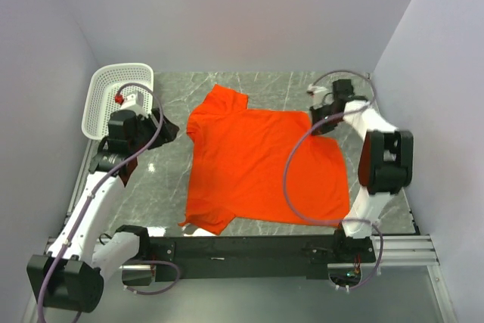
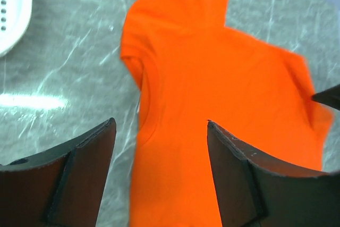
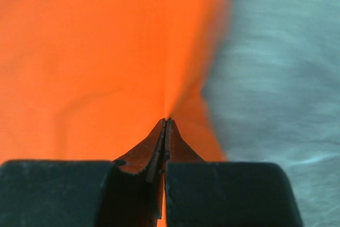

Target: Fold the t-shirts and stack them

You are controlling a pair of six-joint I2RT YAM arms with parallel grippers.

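Clamped shut with right gripper [image 3: 165,124] on far right hem corner of the t-shirt [image 1: 265,164], left gripper [image 2: 159,128] gaping empty just beside its collar end.

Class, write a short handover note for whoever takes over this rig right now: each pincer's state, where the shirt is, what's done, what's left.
Right pincer: shut on the t-shirt at its far right edge.
Left pincer: open, holding nothing, over the shirt's left edge.
The t-shirt lies spread out on the table; basket at far left.
Done: one edge gripped; no fold yet.
Left: fold it, then stack.
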